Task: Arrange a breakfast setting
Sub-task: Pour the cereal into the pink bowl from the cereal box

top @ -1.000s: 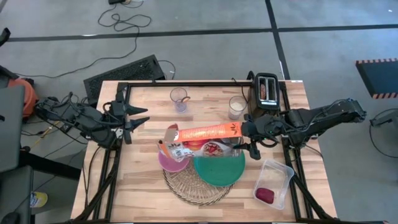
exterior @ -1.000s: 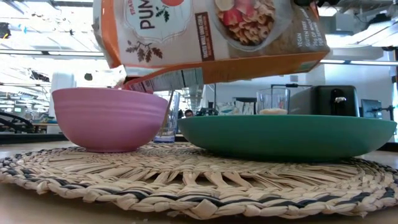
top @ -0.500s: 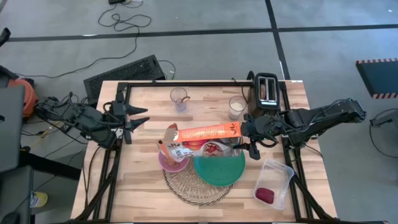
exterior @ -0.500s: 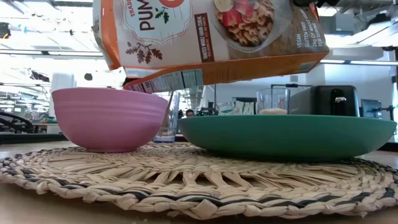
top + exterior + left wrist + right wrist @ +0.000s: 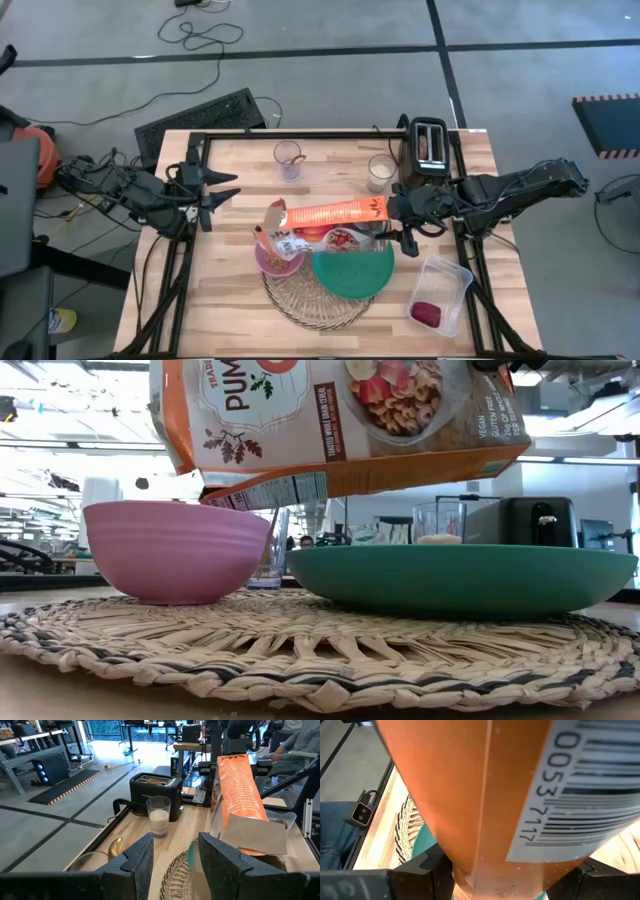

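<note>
Two arms show in the high view, and only the right gripper (image 5: 396,212) is at work: its fingers are clamped on the base end of an orange cereal box (image 5: 330,214), held nearly level with the open flap end over the small pink bowl (image 5: 272,258). That tilt suggests a pour into the bowl. The bowl and the teal plate (image 5: 352,270) sit side by side on the wicker mat (image 5: 312,300), already laid as a setting. The left gripper (image 5: 226,192) waits over the table's left side, fingers spread and empty. A dark-red fruit (image 5: 426,313) lies in the clear tub (image 5: 440,293), well apart from the mat.

From the low view, the box (image 5: 340,420) hangs over both bowl (image 5: 176,550) and plate (image 5: 462,578), its lower corner just above the bowl's rim. Whether anything is falling out cannot be told; the bowl's inside is hidden.

Through the left wrist view, the box's (image 5: 239,800) torn flap faces the camera; a gold spoon (image 5: 115,847) lies near a glass of milk (image 5: 159,817) and the toaster (image 5: 155,787). The bowl is cut off here.

Close up in the right wrist view, the box (image 5: 490,795) fills nearly everything, leaving slivers of mat (image 5: 406,825) and plate (image 5: 424,842).
</note>
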Motion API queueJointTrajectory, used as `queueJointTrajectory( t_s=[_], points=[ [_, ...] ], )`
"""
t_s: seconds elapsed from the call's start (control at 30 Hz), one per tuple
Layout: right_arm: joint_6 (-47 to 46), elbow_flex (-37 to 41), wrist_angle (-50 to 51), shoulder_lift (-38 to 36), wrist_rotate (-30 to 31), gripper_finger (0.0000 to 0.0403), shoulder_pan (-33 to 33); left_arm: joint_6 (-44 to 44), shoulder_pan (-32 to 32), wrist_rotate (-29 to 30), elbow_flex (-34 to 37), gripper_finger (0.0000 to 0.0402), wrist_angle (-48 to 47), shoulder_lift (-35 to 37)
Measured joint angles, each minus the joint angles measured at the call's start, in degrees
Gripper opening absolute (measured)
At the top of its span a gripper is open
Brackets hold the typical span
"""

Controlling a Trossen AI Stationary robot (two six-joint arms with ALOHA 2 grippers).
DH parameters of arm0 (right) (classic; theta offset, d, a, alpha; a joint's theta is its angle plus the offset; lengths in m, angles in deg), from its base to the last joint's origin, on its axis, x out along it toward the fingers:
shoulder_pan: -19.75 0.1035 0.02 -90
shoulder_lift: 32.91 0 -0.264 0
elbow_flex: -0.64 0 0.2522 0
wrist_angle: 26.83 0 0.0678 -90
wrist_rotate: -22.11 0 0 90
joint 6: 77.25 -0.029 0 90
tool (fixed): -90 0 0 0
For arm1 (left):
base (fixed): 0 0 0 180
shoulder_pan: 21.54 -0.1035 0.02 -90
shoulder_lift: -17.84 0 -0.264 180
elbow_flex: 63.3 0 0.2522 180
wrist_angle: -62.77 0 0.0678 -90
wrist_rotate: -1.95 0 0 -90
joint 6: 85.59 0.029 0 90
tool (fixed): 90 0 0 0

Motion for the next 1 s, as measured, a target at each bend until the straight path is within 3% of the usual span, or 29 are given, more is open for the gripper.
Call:
queueJointTrajectory(
  t_s=[1.0],
  points=[
    [0.29, 0.04, 0.57, -0.10, 0.02, 0.0252, -0.50, -0.13, 0.00, 0.00, 0.00, 0.0142, 0.01, 0.00]
  ],
)
